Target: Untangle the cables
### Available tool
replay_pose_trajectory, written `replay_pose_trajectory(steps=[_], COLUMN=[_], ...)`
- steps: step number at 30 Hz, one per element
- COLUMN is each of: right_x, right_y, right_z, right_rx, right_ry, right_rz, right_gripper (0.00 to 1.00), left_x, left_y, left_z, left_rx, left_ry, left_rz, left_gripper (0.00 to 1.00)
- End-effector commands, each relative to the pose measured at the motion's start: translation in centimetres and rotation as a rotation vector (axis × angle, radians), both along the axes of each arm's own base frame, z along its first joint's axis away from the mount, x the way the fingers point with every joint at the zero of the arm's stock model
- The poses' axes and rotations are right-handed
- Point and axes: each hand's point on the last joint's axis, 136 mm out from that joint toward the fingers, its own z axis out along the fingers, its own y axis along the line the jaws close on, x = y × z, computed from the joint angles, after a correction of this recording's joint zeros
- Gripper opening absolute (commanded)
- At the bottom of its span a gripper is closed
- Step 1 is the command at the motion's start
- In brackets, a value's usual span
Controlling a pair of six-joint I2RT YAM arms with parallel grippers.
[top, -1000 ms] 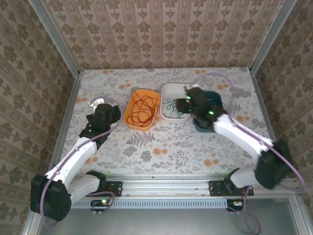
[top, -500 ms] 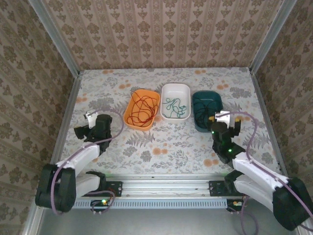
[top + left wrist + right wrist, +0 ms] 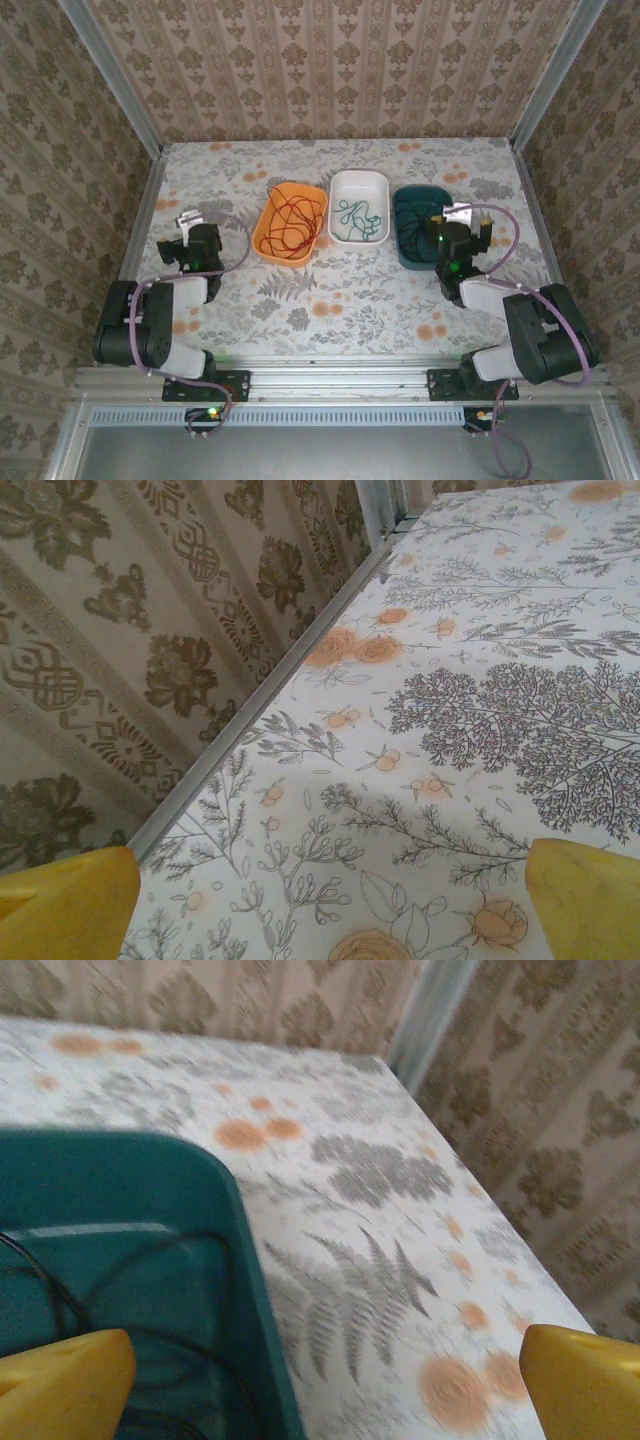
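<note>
Overhead, red cable (image 3: 291, 222) in orange tray (image 3: 266, 244).

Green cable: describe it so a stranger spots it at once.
On the floral table, three trays sit in a row. The green cable lies loosely coiled in the middle, white tray. Neighbours differ: red cable in the orange tray, black cable in the teal tray.

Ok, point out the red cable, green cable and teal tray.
red cable (image 3: 290, 222), top view, middle of its loops.
green cable (image 3: 355, 215), top view, middle of its tangle.
teal tray (image 3: 240, 1250), right wrist view, right rim.
</note>
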Motion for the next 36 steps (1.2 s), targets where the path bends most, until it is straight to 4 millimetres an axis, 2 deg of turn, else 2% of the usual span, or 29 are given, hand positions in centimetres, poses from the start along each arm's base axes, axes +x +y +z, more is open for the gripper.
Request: replay_pose_trajectory(steps=[1, 3, 4, 6, 8, 9, 11, 12, 14, 16, 36], right_x=[0.5, 0.4, 0.4, 1.1, 1.8, 2.2, 2.7, 2.6, 2.6, 2.6, 2.7], right_y=[2.7, 3.0, 3.4, 2.6, 2.0, 2.3, 2.3, 2.0, 2.0, 2.0, 2.1], right_z=[-0.1, 0.4, -0.7, -2.1, -2.9, -3.4, -3.3, -3.7, -3.5, -3.4, -3.5], right_rx=[0.040, 0.119, 0.129, 0.157, 0.200, 0.228, 0.259, 0.278, 0.279, 0.274, 0.269], right_ry=[-0.009, -0.095, -0.105, -0.139, -0.043, -0.010, -0.003, 0.011, 0.000, -0.006, 0.004], right_rz=[0.180, 0.212, 0.258, 0.257, 0.225, 0.273, 0.296, 0.295, 0.296, 0.296, 0.292], right_gripper=[1.00, 1.00, 1.00, 1.00, 1.00, 1.00, 1.00, 1.00, 1.00, 1.00, 1.00], left_x=[1.3, 1.1, 1.2, 1.6, 2.1, 2.7, 2.2, 2.5, 2.4, 2.8, 2.8], left_y=[-1.2, -1.4, -1.6, -2.8, -5.0, -5.2, -4.9, -4.4, -4.5, -4.2, -4.1], left_z=[1.4, 1.1, 1.2, 1.1, -0.1, 0.0, -0.9, -0.4, -1.0, -0.8, -0.8], left_rx=[-0.039, -0.042, -0.048, -0.047, -0.059, -0.015, -0.072, -0.060, -0.085, -0.077, -0.079], left_ry=[-0.106, -0.102, -0.109, -0.111, -0.081, -0.125, -0.060, -0.106, -0.064, -0.075, -0.072], left_rz=[-0.116, -0.137, -0.152, -0.236, -0.367, -0.390, -0.366, -0.358, -0.360, -0.360, -0.357], left_gripper=[1.00, 1.00, 1.00, 1.00, 1.00, 1.00, 1.00, 1.00, 1.00, 1.00, 1.00])
